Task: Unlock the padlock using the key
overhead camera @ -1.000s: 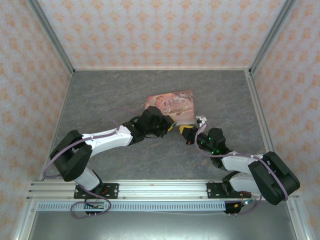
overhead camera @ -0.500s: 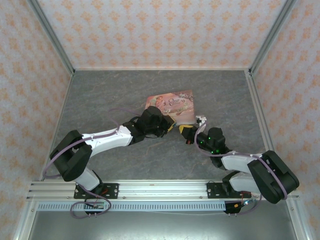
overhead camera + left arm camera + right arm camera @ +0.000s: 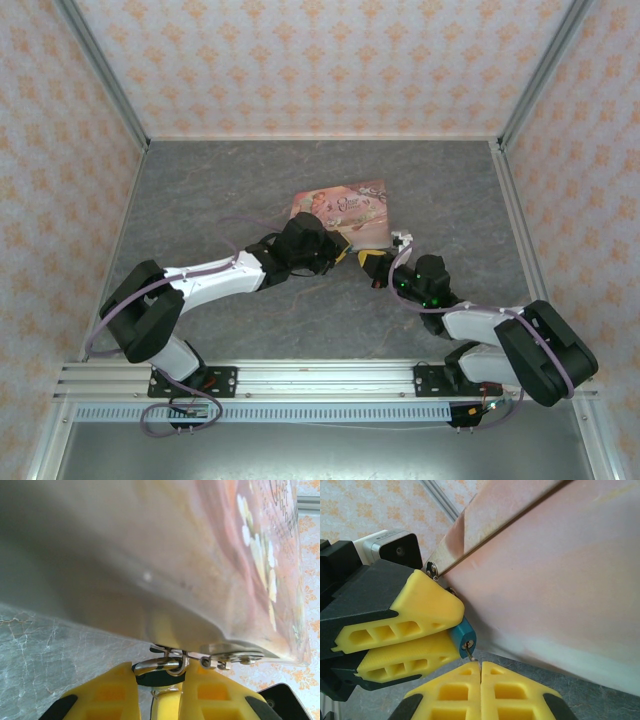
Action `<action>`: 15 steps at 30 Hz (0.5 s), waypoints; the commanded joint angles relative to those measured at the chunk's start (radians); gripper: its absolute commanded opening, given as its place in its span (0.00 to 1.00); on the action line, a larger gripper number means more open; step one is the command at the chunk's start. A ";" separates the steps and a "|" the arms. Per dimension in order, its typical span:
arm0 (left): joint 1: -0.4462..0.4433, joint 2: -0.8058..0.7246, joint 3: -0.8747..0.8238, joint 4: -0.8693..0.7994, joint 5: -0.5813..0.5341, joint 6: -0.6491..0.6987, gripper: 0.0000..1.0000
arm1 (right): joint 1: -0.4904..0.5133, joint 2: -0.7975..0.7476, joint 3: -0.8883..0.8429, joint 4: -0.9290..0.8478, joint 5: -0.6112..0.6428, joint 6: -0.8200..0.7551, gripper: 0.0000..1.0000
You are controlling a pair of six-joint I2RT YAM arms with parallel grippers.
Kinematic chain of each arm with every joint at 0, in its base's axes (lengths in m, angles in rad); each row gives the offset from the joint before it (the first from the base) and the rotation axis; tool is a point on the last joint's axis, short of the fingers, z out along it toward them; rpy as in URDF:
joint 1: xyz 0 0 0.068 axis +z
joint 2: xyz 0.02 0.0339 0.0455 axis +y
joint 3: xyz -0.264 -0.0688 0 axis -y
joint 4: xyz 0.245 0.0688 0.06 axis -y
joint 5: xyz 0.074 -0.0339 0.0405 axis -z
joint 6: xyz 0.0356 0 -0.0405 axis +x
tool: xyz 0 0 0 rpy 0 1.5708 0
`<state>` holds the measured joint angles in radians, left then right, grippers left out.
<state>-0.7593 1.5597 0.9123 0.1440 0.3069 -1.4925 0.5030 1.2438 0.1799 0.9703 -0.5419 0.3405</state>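
Note:
The tiny blue-teal padlock (image 3: 465, 639) hangs by its metal shackle (image 3: 160, 665) from the hasp of the pink illustrated tin (image 3: 345, 208). My left gripper (image 3: 161, 674) is shut on the padlock body, its yellow fingers (image 3: 420, 605) coming in from the left in the right wrist view. My right gripper (image 3: 480, 672) is shut on the thin metal key (image 3: 469, 653), whose tip sits in the keyhole on the padlock's end face. From above, the left gripper (image 3: 343, 254) and right gripper (image 3: 377, 268) meet at the tin's near edge.
The pink tin wall (image 3: 555, 580) rises close above both grippers. Grey stone-patterned table (image 3: 230, 190) lies all around, enclosed by patterned walls and metal frame posts (image 3: 100, 70).

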 commanded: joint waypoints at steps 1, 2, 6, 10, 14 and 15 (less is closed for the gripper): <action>-0.009 -0.040 0.004 0.040 0.006 -0.018 0.12 | -0.006 0.003 0.029 0.054 0.011 -0.002 0.00; -0.009 -0.041 0.004 0.040 0.007 -0.018 0.12 | -0.005 0.005 0.031 0.056 0.012 -0.002 0.00; -0.009 -0.041 0.005 0.039 0.006 -0.018 0.12 | -0.006 0.005 0.035 0.057 0.022 -0.003 0.00; -0.009 -0.039 0.004 0.039 0.008 -0.018 0.12 | -0.006 0.006 0.035 0.058 0.027 -0.004 0.00; -0.009 -0.039 0.004 0.039 0.011 -0.020 0.12 | -0.005 0.012 0.040 0.062 0.014 -0.001 0.00; -0.009 -0.039 0.005 0.039 0.012 -0.020 0.12 | -0.006 0.015 0.041 0.064 0.010 -0.001 0.00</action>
<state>-0.7593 1.5597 0.9123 0.1440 0.3069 -1.4925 0.5030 1.2495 0.1883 0.9745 -0.5282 0.3405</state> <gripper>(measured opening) 0.175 0.048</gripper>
